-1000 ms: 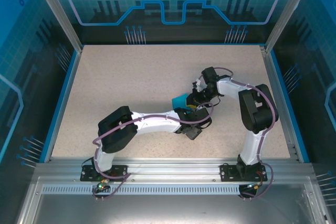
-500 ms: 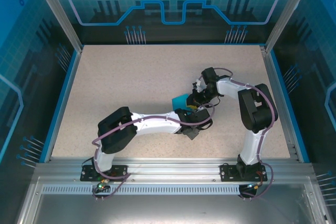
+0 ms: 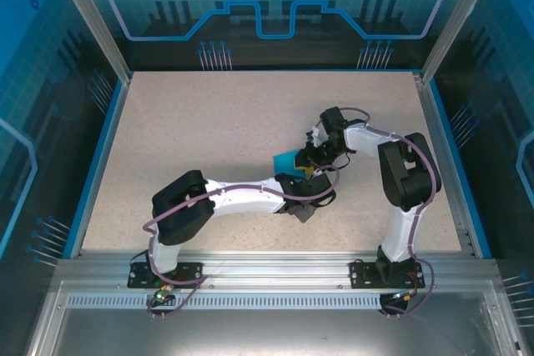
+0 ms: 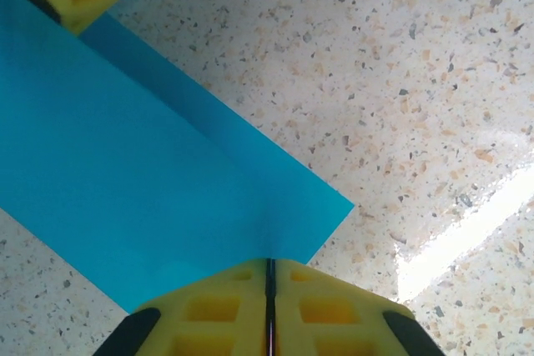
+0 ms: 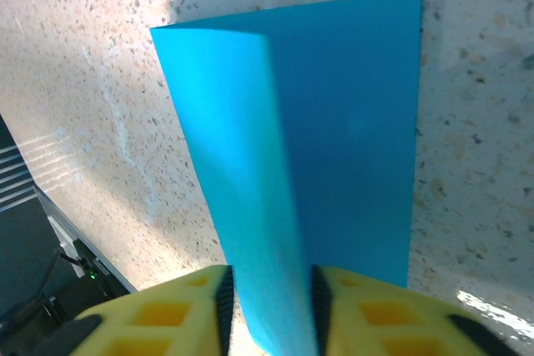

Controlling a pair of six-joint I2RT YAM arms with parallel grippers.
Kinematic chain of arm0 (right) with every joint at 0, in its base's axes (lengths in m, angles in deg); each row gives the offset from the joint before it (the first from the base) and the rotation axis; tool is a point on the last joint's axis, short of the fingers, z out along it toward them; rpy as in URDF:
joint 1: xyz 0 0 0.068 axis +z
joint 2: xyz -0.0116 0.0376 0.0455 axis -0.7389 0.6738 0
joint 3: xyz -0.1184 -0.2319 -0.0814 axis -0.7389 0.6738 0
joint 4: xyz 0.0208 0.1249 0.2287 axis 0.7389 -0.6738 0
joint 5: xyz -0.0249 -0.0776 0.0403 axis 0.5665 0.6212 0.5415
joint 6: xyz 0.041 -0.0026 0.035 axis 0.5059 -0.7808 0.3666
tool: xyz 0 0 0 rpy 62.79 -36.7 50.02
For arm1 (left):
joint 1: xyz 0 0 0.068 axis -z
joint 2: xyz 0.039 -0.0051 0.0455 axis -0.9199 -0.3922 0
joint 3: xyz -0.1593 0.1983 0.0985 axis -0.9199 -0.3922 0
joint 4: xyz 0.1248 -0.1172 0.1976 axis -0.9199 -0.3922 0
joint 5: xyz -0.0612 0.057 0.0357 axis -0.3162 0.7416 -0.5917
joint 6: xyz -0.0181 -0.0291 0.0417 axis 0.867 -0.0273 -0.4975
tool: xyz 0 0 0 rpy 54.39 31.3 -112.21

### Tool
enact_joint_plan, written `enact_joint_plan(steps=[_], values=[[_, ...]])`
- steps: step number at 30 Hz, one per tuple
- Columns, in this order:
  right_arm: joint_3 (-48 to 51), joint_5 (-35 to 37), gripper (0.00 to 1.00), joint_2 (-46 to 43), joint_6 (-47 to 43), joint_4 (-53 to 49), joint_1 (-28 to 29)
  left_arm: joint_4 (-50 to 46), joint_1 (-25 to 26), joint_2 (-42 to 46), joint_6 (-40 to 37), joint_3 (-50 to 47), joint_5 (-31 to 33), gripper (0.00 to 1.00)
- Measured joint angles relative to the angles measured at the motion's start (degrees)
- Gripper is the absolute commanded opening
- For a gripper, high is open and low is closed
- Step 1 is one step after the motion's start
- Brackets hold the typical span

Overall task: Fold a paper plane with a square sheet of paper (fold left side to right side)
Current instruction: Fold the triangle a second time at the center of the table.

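Your square sheet of paper [image 3: 288, 158] lay part-folded near the middle of the table [image 3: 192, 122], one flap raised. Your left end effector [image 4: 269, 266] was clamped tight on one edge. Your right end effector [image 5: 271, 277] stood partly open, straddling the raised flap.

Speckled beige table [image 3: 209, 139] inside blue-lit enclosure walls [image 3: 275, 6].

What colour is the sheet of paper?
Plain bright cyan-blue, no markings; the square sheet of paper shows best in the right wrist view.
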Motion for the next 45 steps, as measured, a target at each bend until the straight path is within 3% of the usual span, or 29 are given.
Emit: enact_joint_plan(steps=[6,12,14,21,26,36,45], values=[[0.0,0.0,0.60,-4.9,-1.1,-0.5,-2.9,1.8,-1.1,2.1,0.2,-2.2,-3.2,0.08],[2.6,0.2,0.65,-13.2,-1.9,-0.2,-8.7,4.5,-5.2,5.1,1.6,-5.0,-9.4,0.09],[4.5,0.2,0.59,-15.1,-2.1,-0.2,-10.0,5.2,-6.6,5.9,2.0,-5.7,-11.5,0.09],[12.2,-1.1,0.27,-16.3,-3.0,0.4,-10.4,7.0,-10.6,7.4,3.0,-7.7,-17.8,0.09],[16.3,-1.6,0.16,-16.3,-2.6,1.1,-8.2,7.6,-13.4,9.3,3.0,-9.9,-21.8,0.09],[22.7,-0.6,0.12,-16.2,-0.3,3.5,1.3,8.7,-17.0,10.1,3.0,-11.8,-25.1,0.10],[22.6,2.6,0.12,-13.0,0.5,4.5,3.1,8.7,-18.1,10.1,3.0,-11.9,-24.9,0.09]])
